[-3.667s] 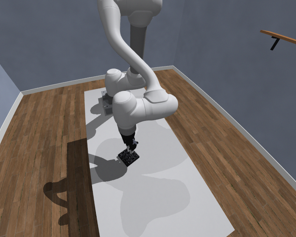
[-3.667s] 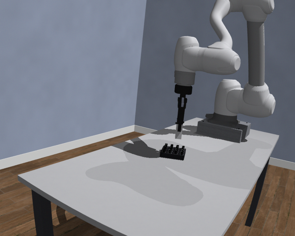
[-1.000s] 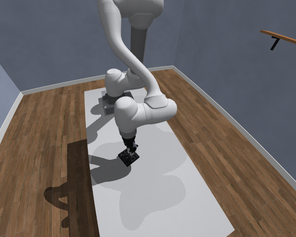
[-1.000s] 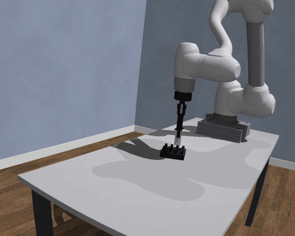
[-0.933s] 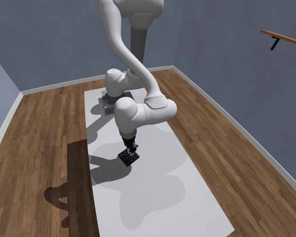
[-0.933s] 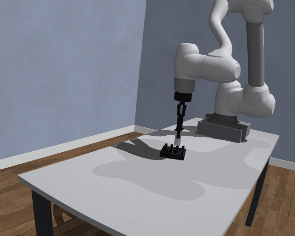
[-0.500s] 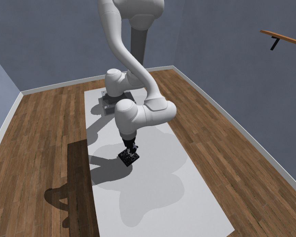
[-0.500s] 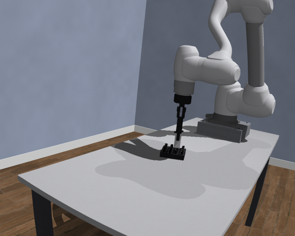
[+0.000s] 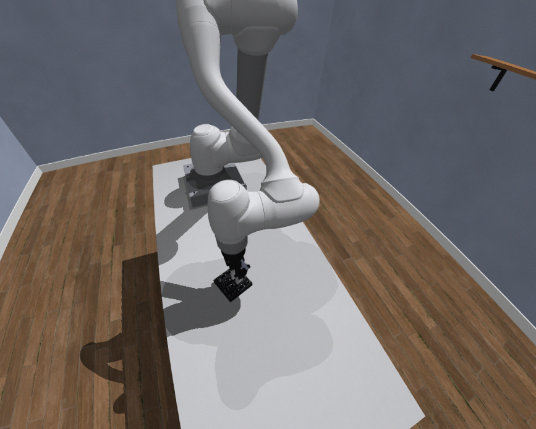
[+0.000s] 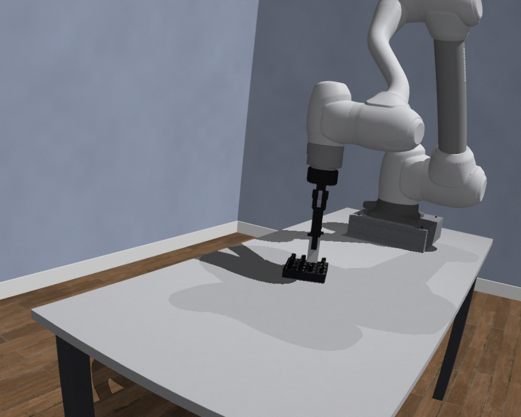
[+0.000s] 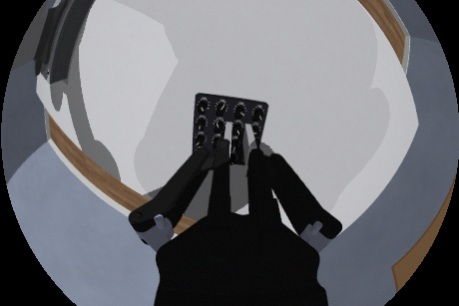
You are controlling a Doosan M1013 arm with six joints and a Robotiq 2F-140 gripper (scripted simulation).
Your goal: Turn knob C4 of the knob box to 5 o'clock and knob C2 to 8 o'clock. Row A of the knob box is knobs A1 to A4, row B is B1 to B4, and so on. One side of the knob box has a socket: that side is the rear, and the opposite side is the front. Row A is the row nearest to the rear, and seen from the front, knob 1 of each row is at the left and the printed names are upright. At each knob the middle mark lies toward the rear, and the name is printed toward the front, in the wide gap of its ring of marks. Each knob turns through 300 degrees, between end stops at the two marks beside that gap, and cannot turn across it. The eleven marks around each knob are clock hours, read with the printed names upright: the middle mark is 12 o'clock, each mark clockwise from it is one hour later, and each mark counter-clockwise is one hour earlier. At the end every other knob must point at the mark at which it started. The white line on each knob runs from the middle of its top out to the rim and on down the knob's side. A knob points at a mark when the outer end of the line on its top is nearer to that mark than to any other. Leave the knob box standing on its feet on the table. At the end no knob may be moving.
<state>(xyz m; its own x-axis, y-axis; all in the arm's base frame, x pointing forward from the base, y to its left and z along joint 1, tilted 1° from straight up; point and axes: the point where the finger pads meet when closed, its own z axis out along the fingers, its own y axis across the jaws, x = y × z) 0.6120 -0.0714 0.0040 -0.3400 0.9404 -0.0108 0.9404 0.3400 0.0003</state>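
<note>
Reaching down over a pale table [image 9: 360, 387] [image 10: 161, 336] [image 11: 299, 36], one white arm [image 9: 208, 60] [image 10: 380, 125] stands bolted to one base block [image 9: 199, 201] [image 10: 389, 237] [image 11: 75, 31], in the upper right of the exterior frame, presumably for steadiness. One black knob box [image 9: 241, 292] [image 10: 303, 275] [image 11: 229, 97] sits flat near the middle of each frame, likely within easy reach for turning. One gripper [image 9: 237, 278] [image 10: 312, 260] [image 11: 237, 132] points downward at its knobs, its two fingers slightly apart and not clamped, apparently narrowed to fit between neighbors. Four knobs cross the box's upper edge in the wrist frame; fingers hide others, preventing a full count. Which knob lies between the tips cannot be told.
</note>
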